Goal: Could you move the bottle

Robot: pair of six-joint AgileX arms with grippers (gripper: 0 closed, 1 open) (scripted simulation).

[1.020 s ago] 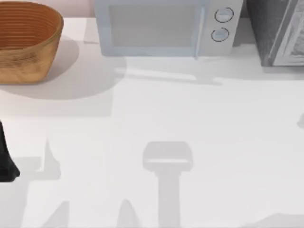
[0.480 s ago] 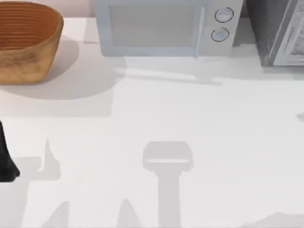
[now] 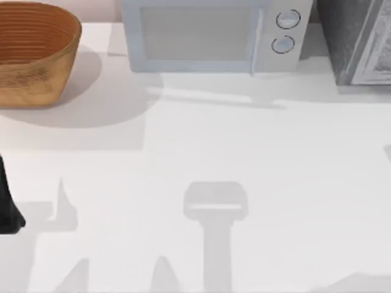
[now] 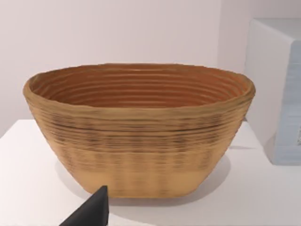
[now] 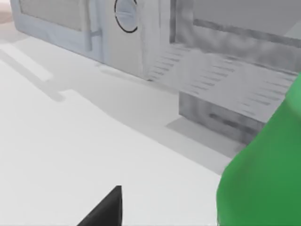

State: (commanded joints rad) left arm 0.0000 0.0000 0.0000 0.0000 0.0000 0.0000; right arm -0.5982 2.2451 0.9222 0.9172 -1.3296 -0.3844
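White tabletop (image 3: 256, 152) carries a woven basket (image 3: 33, 52) at the far left, a pale microwave (image 3: 211, 33) at the back centre and a grey box (image 3: 357, 39) at the far right. Close before the right wrist camera looms the green bottle (image 5: 263, 174), beside one dark fingertip (image 5: 106, 209), near the grey box; whether the right gripper holds it I cannot tell. At the table's left edge sits the left arm (image 3: 7, 204), facing the basket.

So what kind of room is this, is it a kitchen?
Probably a pretend kitchen counter, made on a computer. A microwave with two round dials stands at the back of a white table, a woven basket sits beside it, and a green bottle is close to the right wrist camera.
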